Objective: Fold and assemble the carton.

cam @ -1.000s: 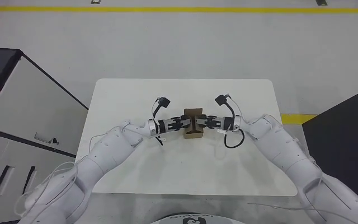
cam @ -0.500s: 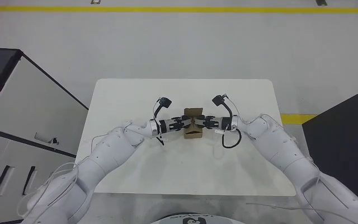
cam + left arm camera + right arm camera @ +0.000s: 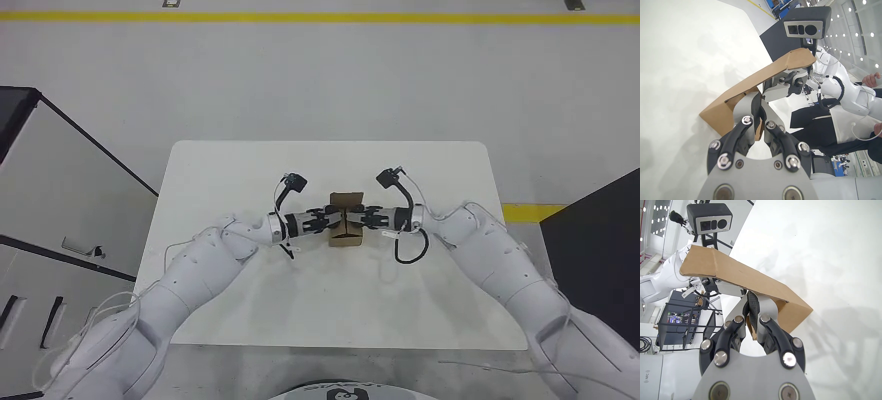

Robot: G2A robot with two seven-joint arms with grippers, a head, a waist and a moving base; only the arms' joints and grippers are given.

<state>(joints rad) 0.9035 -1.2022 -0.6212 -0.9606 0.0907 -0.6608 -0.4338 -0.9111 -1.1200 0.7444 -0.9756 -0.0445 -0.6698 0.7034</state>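
The half-folded carton rests on the white desk, pinned between both sets of jaws. The left jaws clench one wall's edge and the right jaws clench the opposite wall, probably steadying it while the panels square up.

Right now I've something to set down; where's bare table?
Bare on the white table: the far strip beyond the brown cardboard carton, both ends, near edge between arms. Crowded: mid-table, where left fingers and right fingers pinch the carton.
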